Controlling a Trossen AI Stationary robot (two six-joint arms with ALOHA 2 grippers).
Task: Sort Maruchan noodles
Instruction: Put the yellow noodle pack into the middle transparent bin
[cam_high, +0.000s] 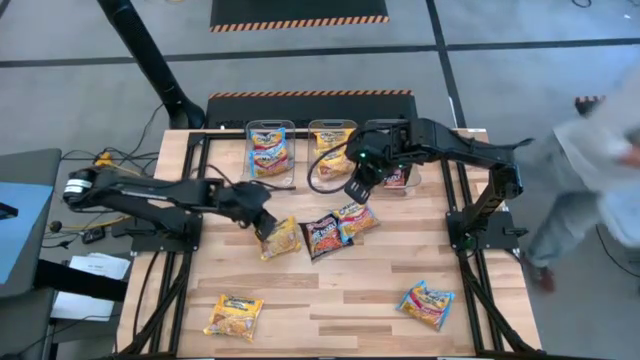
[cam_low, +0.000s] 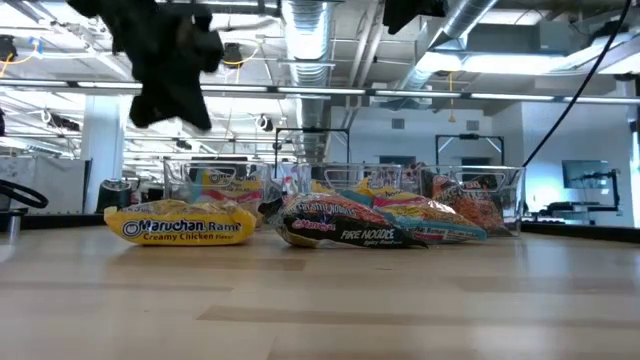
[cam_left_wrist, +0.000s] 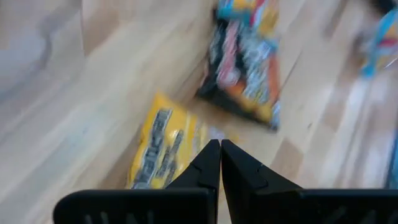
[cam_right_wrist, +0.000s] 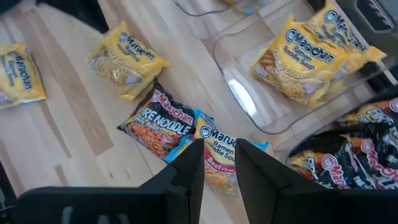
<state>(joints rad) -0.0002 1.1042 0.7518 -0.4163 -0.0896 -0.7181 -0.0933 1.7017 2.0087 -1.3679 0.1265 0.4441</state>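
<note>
Right gripper (cam_high: 358, 192) jaws part-open, empty — light blue-pink glossy ramen packet (cam_high: 357, 219) lying on wooden desk (cam_high: 340, 300) just at 6 o'clock, long axis slanted 2-to-8. Left gripper (cam_high: 264, 224) jaws shut, over yellow-orange packet (cam_high: 280, 239).

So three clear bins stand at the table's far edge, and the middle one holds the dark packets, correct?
Not quite. In the high view the middle bin holds yellow packets; the dark packets lie in the right bin. Three bins at the far edge is correct.

The wooden table (cam_high: 330, 290) carries three clear bins (cam_high: 270, 150) at its far edge and five loose noodle packets (cam_high: 325, 235).
</note>
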